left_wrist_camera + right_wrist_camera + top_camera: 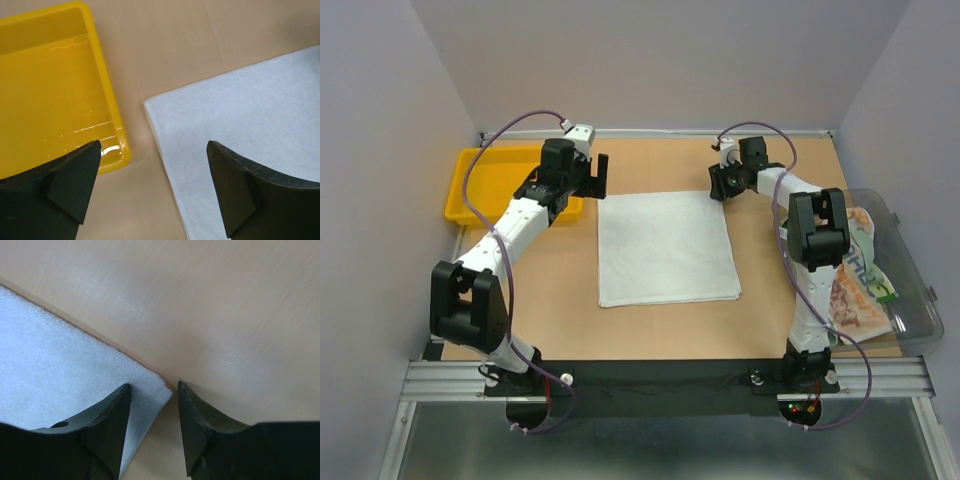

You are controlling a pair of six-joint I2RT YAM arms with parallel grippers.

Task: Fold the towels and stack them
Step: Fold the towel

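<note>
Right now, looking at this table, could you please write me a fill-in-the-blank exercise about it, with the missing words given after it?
1. The towel lying flat in the middle of the table is plain ____.
2. The plastic tray at the far left is ____.
3. The clear plastic bin holding printed towels stands on the ____ side.
4. The jaws of the left arm stand wide ____.
Missing words: white; yellow; right; open.

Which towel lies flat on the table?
The plain white towel at the centre; the printed towels lie crumpled in the clear bin on the right.
</note>
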